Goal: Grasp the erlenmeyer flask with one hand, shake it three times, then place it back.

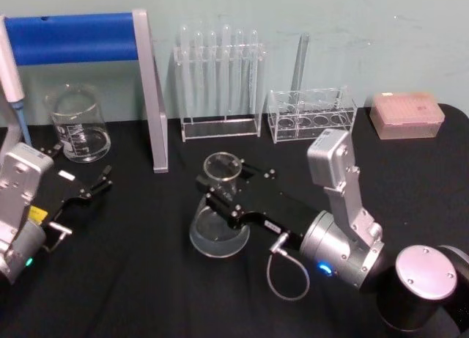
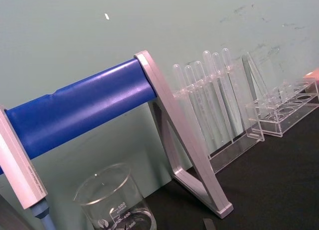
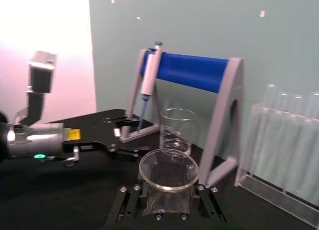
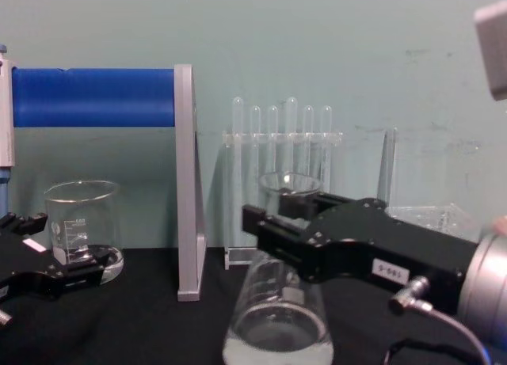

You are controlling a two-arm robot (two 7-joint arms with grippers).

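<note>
The erlenmeyer flask [image 1: 218,232] is clear glass with a wide base and a little clear liquid, held mid-table over the black cloth. My right gripper [image 1: 222,180], black and blocky with a small white label and a grey cable, reaches in from the right. It is shut on the flask's neck just below the flared rim. From the side, the flask [image 4: 277,325] hangs below the right gripper [image 4: 273,211]; its base is at or just above the cloth. In the right wrist view the flask's rim [image 3: 168,170] sits between the two fingers. My left gripper [image 1: 82,169] rests open at the far left.
A glass beaker [image 1: 77,125] stands at the back left beside a grey stand with a blue bar [image 1: 150,96] that holds a pipette [image 1: 11,74]. Behind the flask are a rack of test tubes [image 1: 220,81], a second clear rack [image 1: 311,114] and a pink tip box [image 1: 407,114].
</note>
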